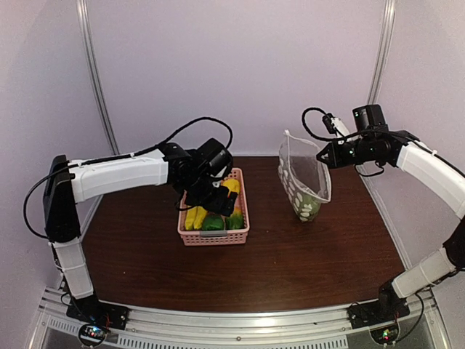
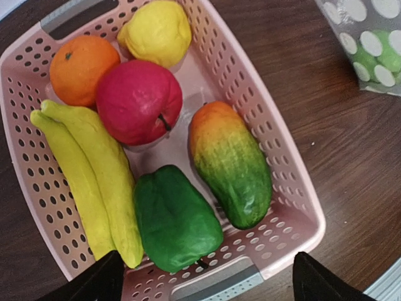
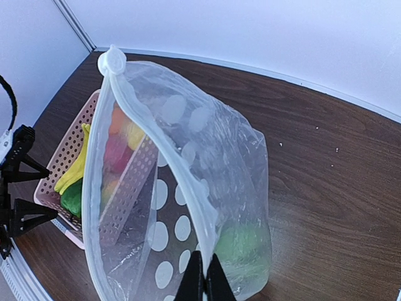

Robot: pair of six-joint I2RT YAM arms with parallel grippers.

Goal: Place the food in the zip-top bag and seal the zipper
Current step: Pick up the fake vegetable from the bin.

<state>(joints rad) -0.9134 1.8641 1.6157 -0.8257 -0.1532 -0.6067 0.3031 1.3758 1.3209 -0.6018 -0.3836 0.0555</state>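
Left gripper [image 2: 210,285] hangs over the pink basket [image 2: 285,135], jaws spread wide and holding nothing (its black fingertips [image 2: 94,282] straddle the end with the grey handle). Just below it lie a green pepper [image 2: 175,219] and a banana [image 2: 94,175], then a green-and-orange fruit [image 2: 232,166] and a red apple [image 2: 138,100]. An orange [image 2: 83,68] and a yellow lemon [image 2: 156,31] sit at the basket's other end. None of them touches the gripper. The basket sits left of the table's [image 1: 290,269] middle. Well to its right, towards the far right corner, the zip-top bag [image 1: 301,174] hangs upright, mouth gaping, with a green piece [image 3: 241,244] in its bottom. The right gripper [image 3: 205,282] is clamped tight on the zipper [image 3: 182,175] at the bag's top edge.
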